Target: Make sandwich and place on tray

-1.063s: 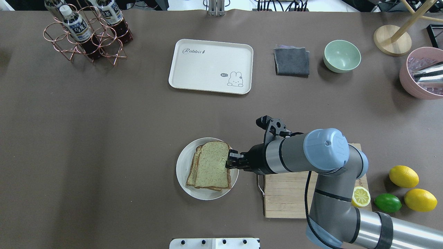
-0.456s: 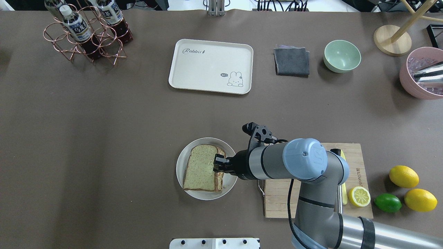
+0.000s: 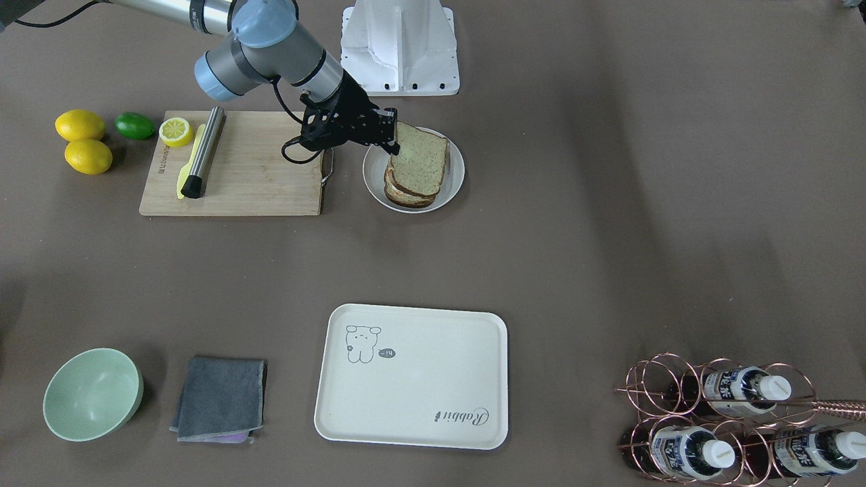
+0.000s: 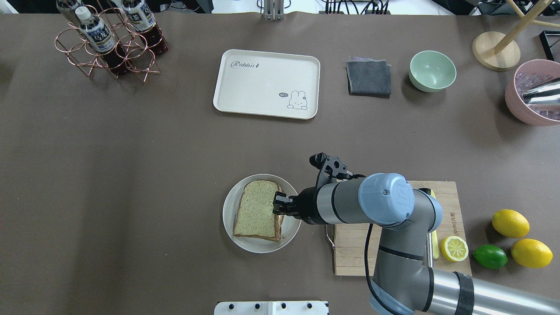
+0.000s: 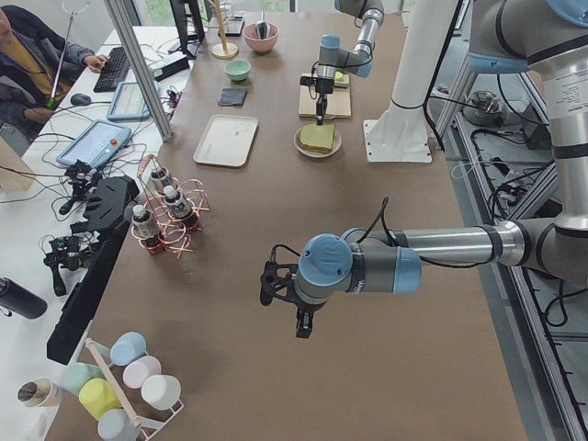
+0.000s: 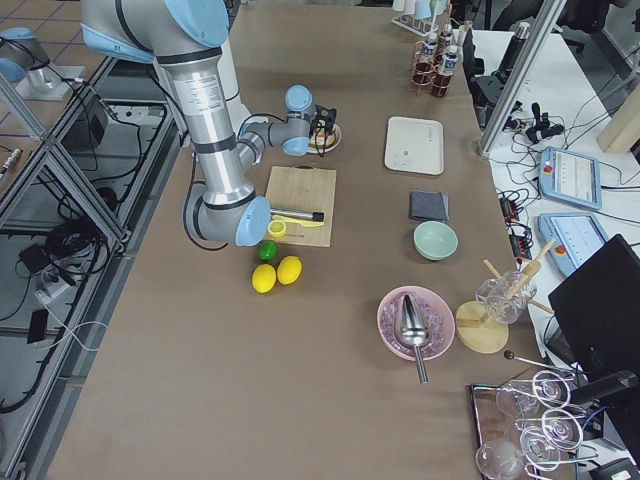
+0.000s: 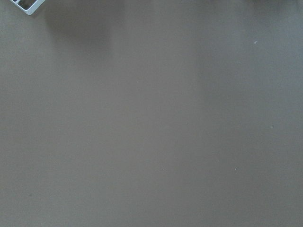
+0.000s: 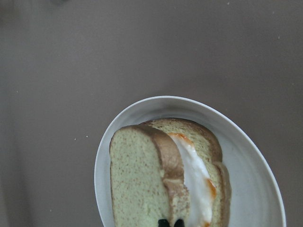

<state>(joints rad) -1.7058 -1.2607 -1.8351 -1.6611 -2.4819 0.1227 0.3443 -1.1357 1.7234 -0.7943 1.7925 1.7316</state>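
The sandwich (image 4: 256,210) lies on a small round white plate (image 4: 228,221) at the near middle of the table. My right gripper (image 4: 278,204) is shut on the right edge of the top bread slice (image 3: 419,159) and holds that edge raised, so the slice tilts. The right wrist view shows the white-and-orange egg (image 8: 195,171) between the two slices (image 8: 139,182). The cream tray (image 4: 262,83) with the rabbit drawing lies empty at the far middle. My left gripper (image 5: 301,323) shows only in the exterior left view, over bare table; I cannot tell whether it is open.
A wooden cutting board (image 4: 358,249) with a steel-handled tool (image 3: 203,150) lies right of the plate. A lemon half (image 4: 456,248), lemons and a lime are beyond it. A grey cloth (image 4: 369,78), green bowl (image 4: 432,70), pink bowl (image 4: 531,94) and bottle rack (image 4: 109,43) line the far edge.
My right gripper has moved left with the top slice, which now covers the lower slice instead of overhanging to its right. In the last half second it shifted back slightly.
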